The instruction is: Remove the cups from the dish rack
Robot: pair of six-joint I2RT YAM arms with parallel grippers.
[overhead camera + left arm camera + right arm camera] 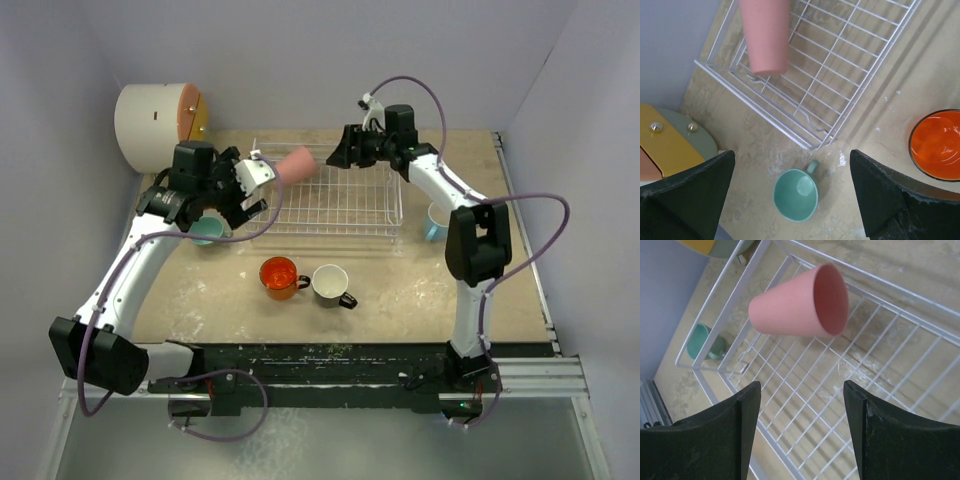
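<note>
Five cups in play, and only one is in the white wire-grid dish rack (330,229), which sits at the middle of the tabletop's (400,290) far edge. That one is the pink handleless tumbler (800,307), on its side at the rack's far-left corner with its mouth turned toward the right arm and its base inside the left rim. Whether it rests on the wires or the rim, I can't tell. The right end effector (802,385) hangs above the rack's far side with its two fingers spread and nothing between them, the tumbler just beyond the tips. The left end effector (792,152) is wide open too, gripping nothing, poised over the rack's near-left corner. Right below it stands the teal-green mug (796,194), upright near the left edge and just off that corner of the rack. That makes four cups out on the tabletop. The orange mug (279,275) and the white mug with a black handle (332,284) stand upright just beside each other, in front of the rack toward the near edge. The light blue mug (437,222) sits toward the right edge, just past the rack's right end and partly hidden by the right arm. One white cylindrical drum with an orange-yellow face (160,122) occupies the far-left corner.
</note>
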